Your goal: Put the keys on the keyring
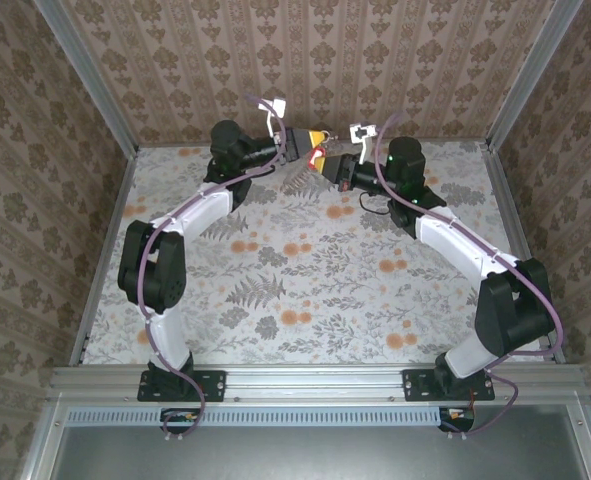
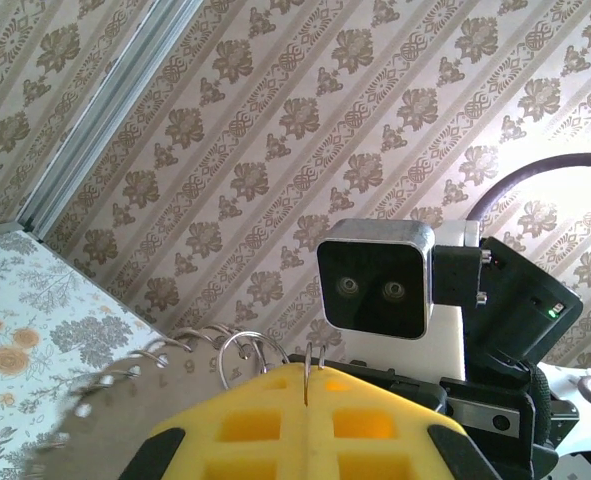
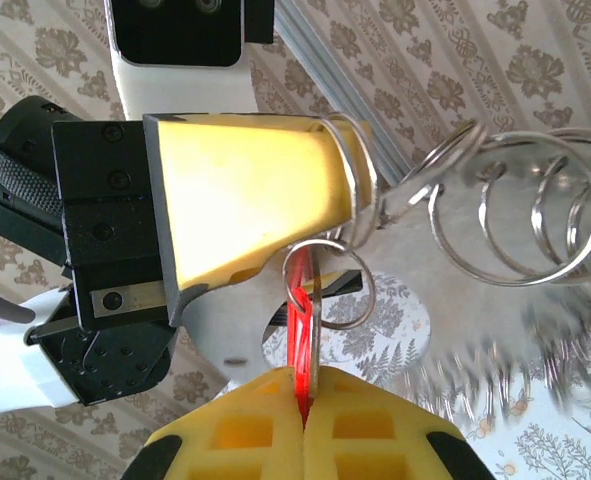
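Both arms meet at the far middle of the table, high up near the back wall. My left gripper [image 1: 303, 144] [image 2: 306, 372] is shut on a thin wire loop of the keyring [image 2: 105, 420] [image 3: 505, 320]. The keyring is a grey hoop fringed with several small split rings and hangs beside the yellow fingers [image 3: 255, 195]. My right gripper [image 1: 327, 163] [image 3: 303, 385] is shut on the thin red key [image 3: 297, 325], just below the left fingers. The key's top passes through a small ring [image 3: 371, 290] hanging at the tip of the left fingers. Other keys cannot be told.
The patterned back wall [image 1: 315, 60] stands close behind both grippers, with aluminium posts [image 1: 90, 75] at the corners. The floral table top [image 1: 305, 290] lies below. The right arm's wrist camera [image 2: 377, 290] faces the left gripper at close range.
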### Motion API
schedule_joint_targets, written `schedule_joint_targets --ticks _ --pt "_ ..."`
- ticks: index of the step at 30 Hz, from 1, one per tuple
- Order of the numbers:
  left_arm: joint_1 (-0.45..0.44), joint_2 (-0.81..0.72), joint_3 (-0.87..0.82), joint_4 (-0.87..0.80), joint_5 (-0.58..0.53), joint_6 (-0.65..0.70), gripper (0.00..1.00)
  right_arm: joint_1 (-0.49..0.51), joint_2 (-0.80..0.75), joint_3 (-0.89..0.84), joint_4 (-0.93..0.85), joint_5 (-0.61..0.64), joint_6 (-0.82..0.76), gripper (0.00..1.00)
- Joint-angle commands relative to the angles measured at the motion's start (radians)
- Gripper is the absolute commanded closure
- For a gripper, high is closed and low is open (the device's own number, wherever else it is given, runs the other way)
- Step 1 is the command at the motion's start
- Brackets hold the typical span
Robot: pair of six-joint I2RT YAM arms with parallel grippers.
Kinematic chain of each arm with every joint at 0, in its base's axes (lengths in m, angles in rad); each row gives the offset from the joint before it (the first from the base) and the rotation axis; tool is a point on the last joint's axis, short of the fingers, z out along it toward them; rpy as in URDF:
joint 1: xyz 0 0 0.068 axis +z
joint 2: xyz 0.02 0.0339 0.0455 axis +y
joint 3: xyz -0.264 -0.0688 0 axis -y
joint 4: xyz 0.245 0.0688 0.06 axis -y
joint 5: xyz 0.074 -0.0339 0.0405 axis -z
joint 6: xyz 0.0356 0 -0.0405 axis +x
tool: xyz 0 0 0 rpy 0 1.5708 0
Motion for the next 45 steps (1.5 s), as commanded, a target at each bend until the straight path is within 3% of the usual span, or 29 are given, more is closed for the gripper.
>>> schedule_joint_targets --ticks 1,8,10,13,15,19,21,23,27,31,35,42,45 --pt "-0.024 -0.044 0.002 0.048 -0.024 0.003 1.0 0.033 0.017 0.037 -0.042 -0.079 -0.043 1.0" --pt "-0.024 -0.047 0.001 0.041 -0.029 0.009 1.0 0.023 0.008 0.019 -0.058 -0.059 -0.044 0.98" --pt "-0.026 -0.047 -0.001 0.038 -0.032 0.011 1.0 0.011 -0.008 0.005 -0.047 -0.058 -0.03 0.86" --pt "-0.026 -0.043 -0.002 0.038 -0.032 0.014 1.0 -0.023 -0.054 -0.033 -0.043 -0.046 -0.002 0.61" --pt "-0.025 -0.045 -0.002 0.036 -0.034 0.017 1.0 -0.045 -0.091 -0.059 -0.057 -0.033 0.007 0.51" --pt "-0.025 -0.045 -0.007 0.037 -0.033 0.02 1.0 -0.085 -0.158 -0.084 -0.165 0.01 -0.038 0.31" --pt "-0.024 -0.047 -0.01 0.037 -0.034 0.021 1.0 -0.099 -0.211 -0.092 -0.225 0.053 -0.08 0.11" --pt "-0.026 -0.05 -0.013 0.036 -0.033 0.024 1.0 -0.117 -0.241 -0.095 -0.281 0.103 -0.118 0.01" --pt "-0.026 -0.055 -0.018 0.036 -0.034 0.027 1.0 -0.154 -0.276 -0.082 -0.37 0.228 -0.138 0.0" --pt "-0.024 -0.062 -0.025 0.035 -0.037 0.034 1.0 -0.202 -0.281 -0.055 -0.47 0.479 0.024 0.0" --pt "-0.026 -0.071 -0.037 0.028 -0.053 0.044 1.0 -0.271 -0.259 -0.118 -0.296 0.345 0.072 0.0" --pt "-0.029 -0.092 -0.068 0.02 -0.124 0.04 1.0 -0.267 -0.173 -0.125 -0.146 0.229 0.16 0.0" --pt "-0.033 -0.109 -0.094 0.008 -0.179 0.043 1.0 -0.258 -0.115 -0.124 -0.007 0.144 0.243 0.13"
